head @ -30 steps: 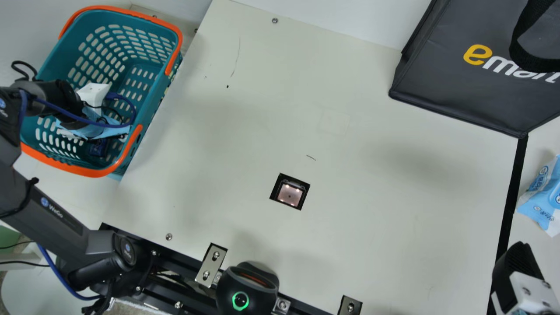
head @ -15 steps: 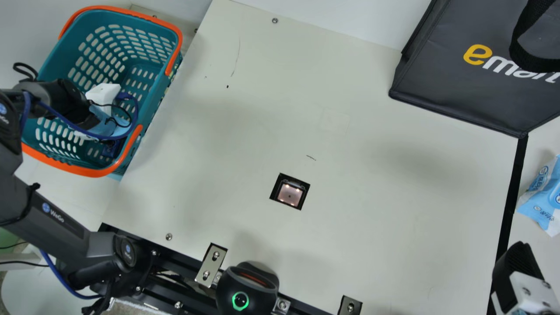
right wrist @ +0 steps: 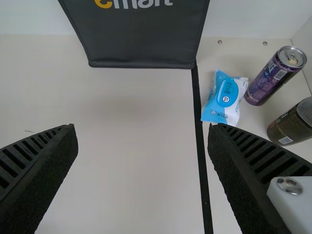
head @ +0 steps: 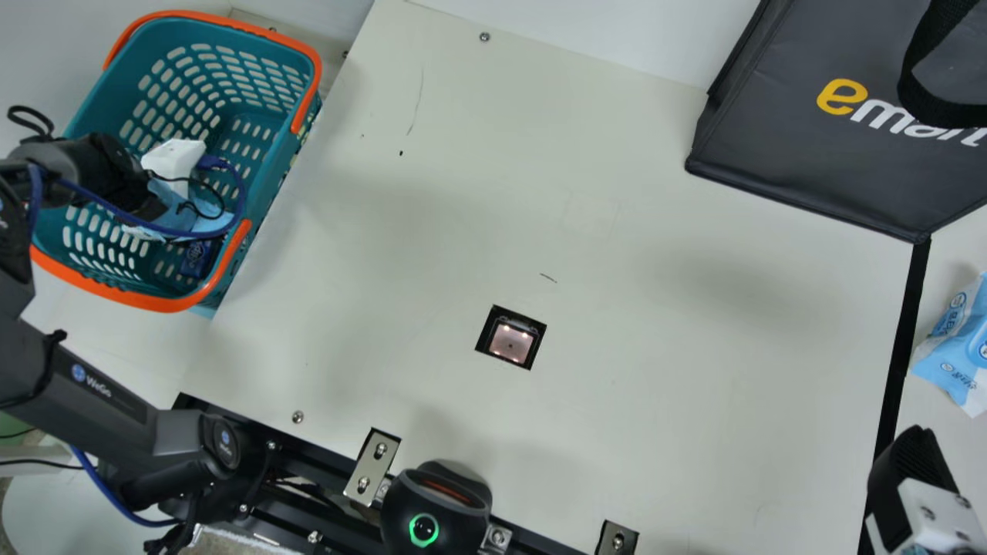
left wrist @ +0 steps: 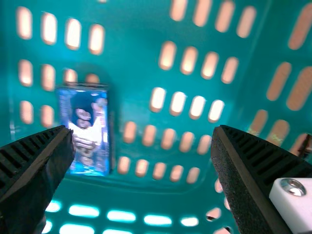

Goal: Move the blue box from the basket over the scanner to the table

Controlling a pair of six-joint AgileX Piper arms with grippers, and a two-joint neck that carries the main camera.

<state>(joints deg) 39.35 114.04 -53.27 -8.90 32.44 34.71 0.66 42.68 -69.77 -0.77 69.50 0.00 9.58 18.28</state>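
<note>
My left gripper [head: 173,173] is down inside the teal basket [head: 177,35] at the main view's left. The blue box [head: 197,258] lies on the basket's floor near its orange-handled edge. In the left wrist view the fingers of my left gripper [left wrist: 142,139] stand wide open, and the blue box [left wrist: 87,129] is seen beyond them, partly behind one finger. The scanner [head: 510,338] is set in the table [head: 655,370]. My right gripper [head: 910,470] is at the main view's lower right; in the right wrist view the right gripper [right wrist: 141,139] is open with nothing between its fingers.
A dark grey bag [head: 833,154] stands at the table's far right. Beside it, past a black strip, lies a light-blue packet [head: 960,339]. A purple can [right wrist: 275,75] and a dark jar [right wrist: 295,122] are farther right. A black device [head: 436,509] stands at the near edge.
Within the basket the left gripper first shifted right, then a little back to the left, and more of the blue box came into sight. My right arm has stayed still.
</note>
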